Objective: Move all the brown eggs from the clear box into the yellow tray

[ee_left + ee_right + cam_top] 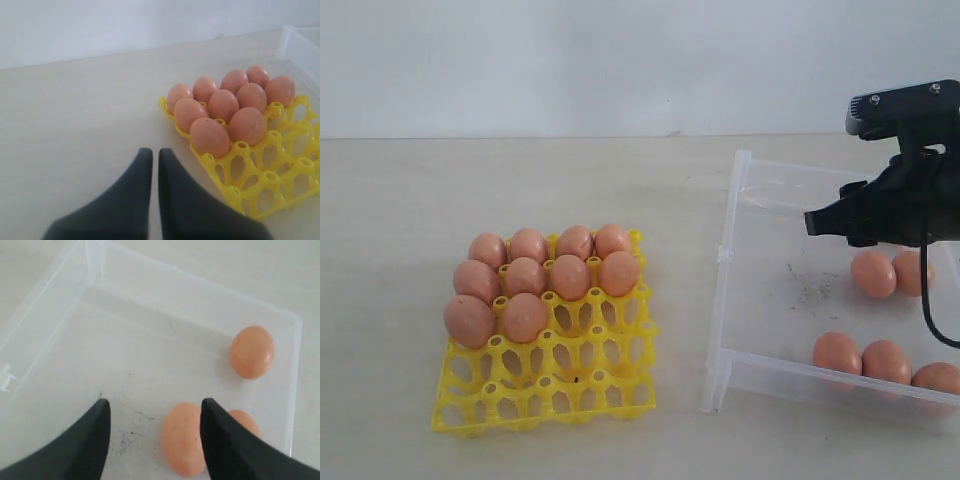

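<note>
Brown eggs (524,276): ten sit in the yellow tray (545,400), lower left of centre in the exterior view, filling its two far rows and the two left cups of the third row. Each stands on end, long axis upright. Six more lie on their sides in the clear box (730,260) at the right of the frame: two at mid-floor, one hidden behind the right claw and three along the near wall, the last cut by the frame edge. Dark specks (810,290) mark the box floor. A black cable (926,295) crosses in front of one mid-floor egg. Right claw (155,402): about half open above the box floor, pinching nothing. One egg (184,440) lies just beside a finger, long axis roughly along the fingers. Left claw (155,152): fingers pressed together, nothing held, above the bare surface (400,200) near a tray corner.
</note>
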Motion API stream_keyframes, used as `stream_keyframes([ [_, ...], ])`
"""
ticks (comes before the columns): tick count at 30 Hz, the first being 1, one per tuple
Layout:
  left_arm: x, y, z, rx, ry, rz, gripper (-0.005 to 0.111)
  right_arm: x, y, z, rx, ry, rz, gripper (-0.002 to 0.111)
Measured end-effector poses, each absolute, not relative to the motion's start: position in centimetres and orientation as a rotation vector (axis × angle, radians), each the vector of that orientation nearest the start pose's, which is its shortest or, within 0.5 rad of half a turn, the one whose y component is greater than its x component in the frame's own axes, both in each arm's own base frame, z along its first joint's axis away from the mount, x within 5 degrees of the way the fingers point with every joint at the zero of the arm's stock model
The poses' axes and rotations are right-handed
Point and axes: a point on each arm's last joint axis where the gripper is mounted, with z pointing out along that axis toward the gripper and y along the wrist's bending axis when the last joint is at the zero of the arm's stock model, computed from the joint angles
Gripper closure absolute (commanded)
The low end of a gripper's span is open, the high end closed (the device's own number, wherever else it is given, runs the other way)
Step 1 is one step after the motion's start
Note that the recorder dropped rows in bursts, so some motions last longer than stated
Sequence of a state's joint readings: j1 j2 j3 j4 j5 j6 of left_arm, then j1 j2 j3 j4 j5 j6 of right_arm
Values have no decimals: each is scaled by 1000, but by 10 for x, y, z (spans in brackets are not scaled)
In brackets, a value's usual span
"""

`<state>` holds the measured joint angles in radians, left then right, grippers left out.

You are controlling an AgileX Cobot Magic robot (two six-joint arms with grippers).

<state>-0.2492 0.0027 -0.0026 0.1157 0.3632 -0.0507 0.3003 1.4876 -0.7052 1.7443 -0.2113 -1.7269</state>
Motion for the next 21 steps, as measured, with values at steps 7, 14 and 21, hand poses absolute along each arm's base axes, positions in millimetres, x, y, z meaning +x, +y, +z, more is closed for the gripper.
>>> stream_keyframes([
  [7, 52, -9, 181, 253, 1828, -96, 103, 286, 67, 178, -222, 2364, -126, 64],
  [14, 52, -9, 181, 253, 1828, -96, 103, 289, 69, 151, -248, 2449, -126, 64],
  [21, 52, -9, 181, 253, 1828, -96, 103, 291, 66, 147, -237, 2462, -186, 47],
])
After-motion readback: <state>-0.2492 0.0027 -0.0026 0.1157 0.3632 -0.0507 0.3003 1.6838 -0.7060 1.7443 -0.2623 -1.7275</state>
